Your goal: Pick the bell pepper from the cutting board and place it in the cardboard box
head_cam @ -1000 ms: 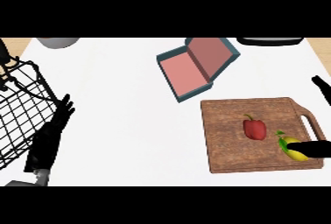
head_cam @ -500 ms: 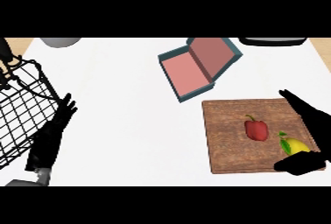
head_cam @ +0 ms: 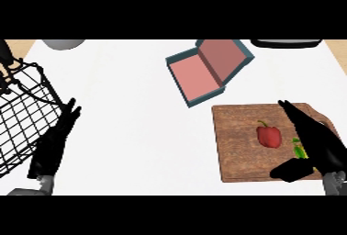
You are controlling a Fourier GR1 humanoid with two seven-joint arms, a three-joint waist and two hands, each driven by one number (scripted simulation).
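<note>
Right hand (head_cam: pixel 318 142) moved over cutting board (head_cam: pixel 237 147), white counter (head_cam: pixel 136 114)

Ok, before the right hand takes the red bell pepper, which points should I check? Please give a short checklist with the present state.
1. Red bell pepper lies on the brown wooden cutting board: ok.
2. Pepper uncovered, free to grasp: ok.
3. Right hand open, beside the pepper: ok.
4. Right hand curled round the pepper: not ok, not yet.
5. Open cardboard box with pink inside, nothing in it: ok.
6. Left hand open, away from the board: ok.

Wood-grain cutting board (head_cam: pixel 237 137); glossy bell pepper (head_cam: pixel 268 136); black wire basket (head_cam: pixel 24 114), probably metal.
</note>
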